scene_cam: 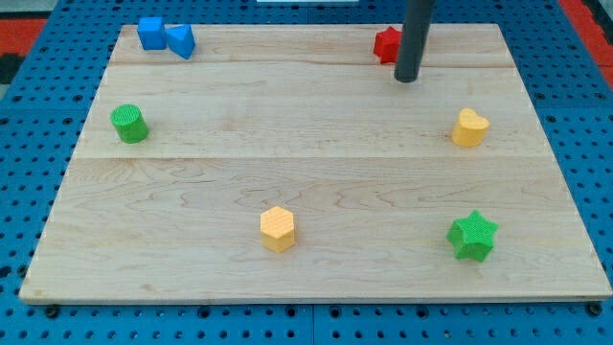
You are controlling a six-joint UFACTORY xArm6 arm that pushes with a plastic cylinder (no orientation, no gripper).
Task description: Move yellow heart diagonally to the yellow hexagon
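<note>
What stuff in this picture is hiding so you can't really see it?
1. Red block, camera view: the rod covers its right side, so its shape cannot be told.
2. Rod, camera view: its upper part is cut off by the view's top; only my tip shows, just right of the red block and up-left of the yellow heart.
3. Blue blocks, camera view: the two overlap, so whether they touch is unclear.

No readable text, label or number seems to appear anywhere.
</note>
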